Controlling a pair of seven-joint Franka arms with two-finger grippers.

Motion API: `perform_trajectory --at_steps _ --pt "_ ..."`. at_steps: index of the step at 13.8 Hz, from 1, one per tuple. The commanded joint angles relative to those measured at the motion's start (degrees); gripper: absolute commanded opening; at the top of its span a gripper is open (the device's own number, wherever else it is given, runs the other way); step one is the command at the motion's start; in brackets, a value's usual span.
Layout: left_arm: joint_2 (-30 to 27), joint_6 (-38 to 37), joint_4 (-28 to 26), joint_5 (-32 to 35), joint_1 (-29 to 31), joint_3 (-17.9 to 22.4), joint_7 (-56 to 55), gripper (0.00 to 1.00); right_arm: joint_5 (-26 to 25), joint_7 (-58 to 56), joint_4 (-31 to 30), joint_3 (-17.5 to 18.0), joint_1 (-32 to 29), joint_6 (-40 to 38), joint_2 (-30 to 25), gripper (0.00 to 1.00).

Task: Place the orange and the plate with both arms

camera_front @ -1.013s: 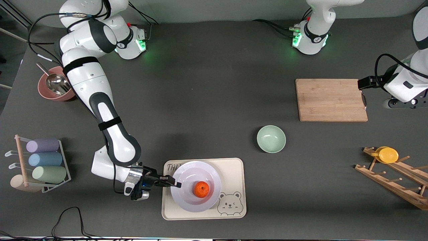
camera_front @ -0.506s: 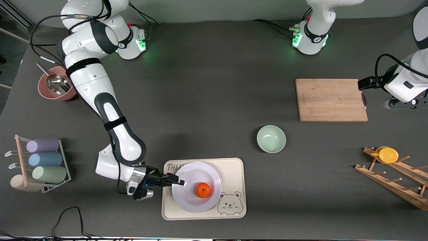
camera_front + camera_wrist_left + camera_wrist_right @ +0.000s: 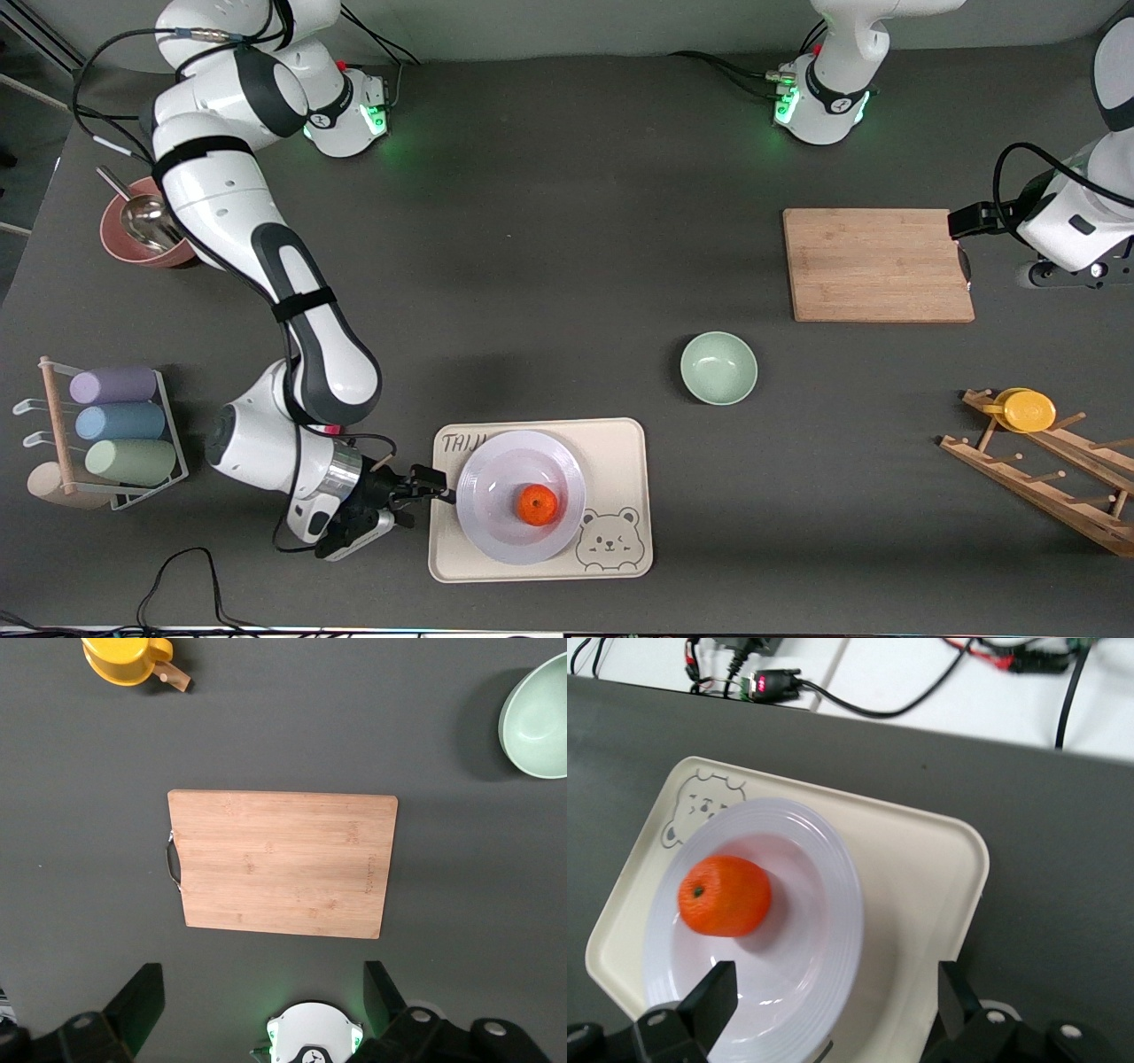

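Note:
The white plate (image 3: 496,518) lies flat on the beige bear-print tray (image 3: 620,443), near the front camera. The orange (image 3: 537,503) sits in the plate. My right gripper (image 3: 436,488) is open and empty, low beside the plate's rim, toward the right arm's end of the table. In the right wrist view the plate (image 3: 806,904), the orange (image 3: 725,895) and the tray (image 3: 921,868) show, and the plate's rim lies between the spread fingers of the right gripper (image 3: 833,992). My left gripper (image 3: 261,988) is open and empty, and it waits high beside the cutting board.
A wooden cutting board (image 3: 877,264) lies at the left arm's end, and a pale-green bowl (image 3: 718,368) is nearer the camera. A yellow cup (image 3: 1028,410) hangs on a wooden rack (image 3: 1045,470). A pink bowl with a metal scoop (image 3: 142,235) and a rack of pastel cups (image 3: 115,425) are at the right arm's end.
My right gripper let go of the plate's rim, opened and drew back toward the right arm's end. The plate settled flat on the tray. The left arm has not moved.

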Motion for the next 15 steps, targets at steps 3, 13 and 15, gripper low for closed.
perform_trajectory --at_steps 3,13,15 --pt "-0.5 0.3 0.1 -0.3 -1.0 0.4 -1.0 1.0 -2.9 7.4 -6.0 -7.4 0.7 -14.6 -15.1 1.0" --pt "-11.6 -5.1 0.1 -3.6 -0.2 0.4 -4.2 1.0 -19.0 25.2 -38.4 -14.8 0.5 -36.4 -52.6 1.0" --pt "-11.2 -4.4 -1.6 -3.6 1.2 -0.4 -4.1 1.0 -23.0 27.3 -38.0 -14.7 -0.6 -40.7 -55.8 1.0"
